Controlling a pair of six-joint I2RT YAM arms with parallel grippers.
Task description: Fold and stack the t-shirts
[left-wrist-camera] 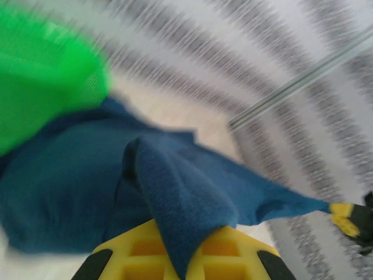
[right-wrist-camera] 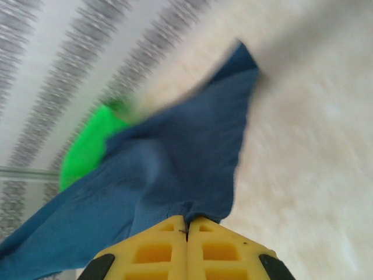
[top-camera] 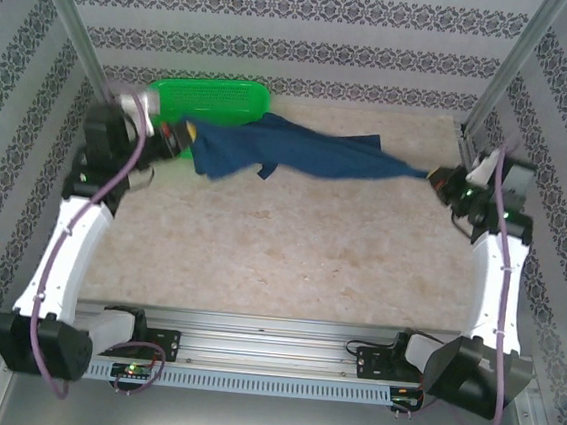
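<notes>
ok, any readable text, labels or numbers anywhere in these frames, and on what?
Nothing readable.
t-shirt: plain navy cloth showing, no print visible.
green basket: no label.
circuit boards by the arm bases: too small to read.
wallpaper: ornament only, no letters.

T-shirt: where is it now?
In the top view the navy t-shirt hangs stretched between the left hand and the right hand across the far half of the table, just in front of the green basket.
</notes>
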